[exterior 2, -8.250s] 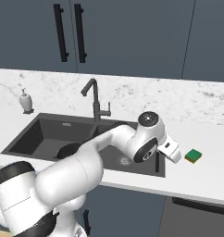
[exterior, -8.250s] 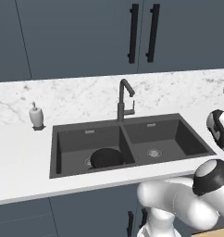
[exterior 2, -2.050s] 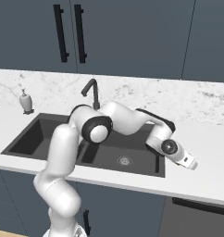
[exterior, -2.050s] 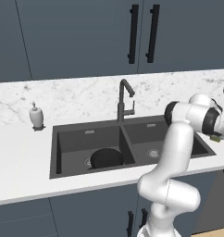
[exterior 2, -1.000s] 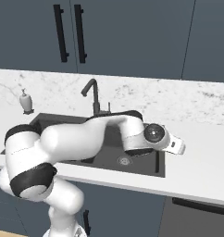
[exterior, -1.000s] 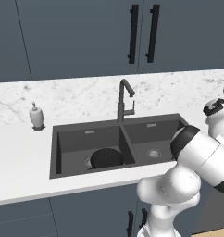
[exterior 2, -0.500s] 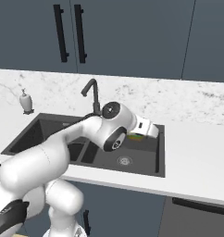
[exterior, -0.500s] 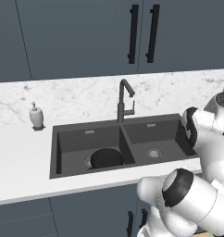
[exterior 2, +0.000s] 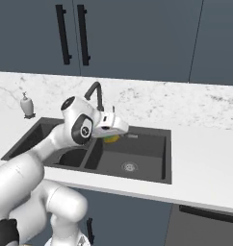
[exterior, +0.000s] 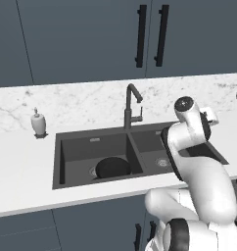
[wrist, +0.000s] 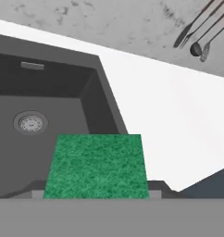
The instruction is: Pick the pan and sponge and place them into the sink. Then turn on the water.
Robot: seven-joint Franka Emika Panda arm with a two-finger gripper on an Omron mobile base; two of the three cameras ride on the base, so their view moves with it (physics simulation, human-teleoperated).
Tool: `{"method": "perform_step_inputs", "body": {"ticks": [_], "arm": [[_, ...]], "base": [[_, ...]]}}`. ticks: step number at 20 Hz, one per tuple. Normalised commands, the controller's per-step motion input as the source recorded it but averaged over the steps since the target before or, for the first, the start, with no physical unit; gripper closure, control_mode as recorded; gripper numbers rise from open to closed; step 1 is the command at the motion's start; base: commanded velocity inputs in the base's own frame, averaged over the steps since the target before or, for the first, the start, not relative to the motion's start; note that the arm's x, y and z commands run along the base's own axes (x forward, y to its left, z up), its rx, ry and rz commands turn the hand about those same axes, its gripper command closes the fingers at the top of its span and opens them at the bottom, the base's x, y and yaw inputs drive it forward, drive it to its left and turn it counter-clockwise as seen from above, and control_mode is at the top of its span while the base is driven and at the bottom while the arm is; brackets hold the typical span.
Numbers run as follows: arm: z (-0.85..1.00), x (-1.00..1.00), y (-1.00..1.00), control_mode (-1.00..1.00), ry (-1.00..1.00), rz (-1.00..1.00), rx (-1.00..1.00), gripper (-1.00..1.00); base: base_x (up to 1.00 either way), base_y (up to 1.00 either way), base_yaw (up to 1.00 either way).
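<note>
Hand view: gripper (exterior 2: 112,136) clamps sponge (wrist: 97,165) between part-open jaws above sink (wrist: 93,83) right basin. Pan (exterior: 112,167) lies in left basin. Next: carry sponge to pan.

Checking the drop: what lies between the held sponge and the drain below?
Nothing: in the hand view, bare basin floor separates the sponge from the drain of the sink.

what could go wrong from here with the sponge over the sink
1. In the hand view the sponge in the gripper sits above the right edge of the sink; released now, it might land on the counter instead of in the basin.
2. The faucet stands close behind the arm, so a swing toward the pan could clip it.
</note>
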Motion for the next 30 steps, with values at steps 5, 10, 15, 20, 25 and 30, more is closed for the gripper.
{"method": "perform_step_inputs", "body": {"ticks": [5,10,15,20,25,30], "arm": [[0.00,-0.01,0.89,-1.00,0.23,0.01,-0.17,1.00],[0.00,0.00,0.78,-1.00,0.15,0.12,-0.07,1.00],[-0.04,0.02,0.89,-1.00,0.06,0.06,-0.02,1.00],[-0.20,0.17,0.85,-1.00,0.07,0.04,0.00,1.00],[-0.31,0.42,0.87,-1.00,0.12,0.00,0.00,1.00],[-0.37,0.69,0.78,-1.00,0.24,0.00,0.00,1.00]], "base": [[0.00,0.00,0.00],[0.00,0.00,0.00],[0.00,0.00,0.00],[0.00,0.00,0.00],[0.00,0.00,0.00],[0.00,0.00,0.00]]}}
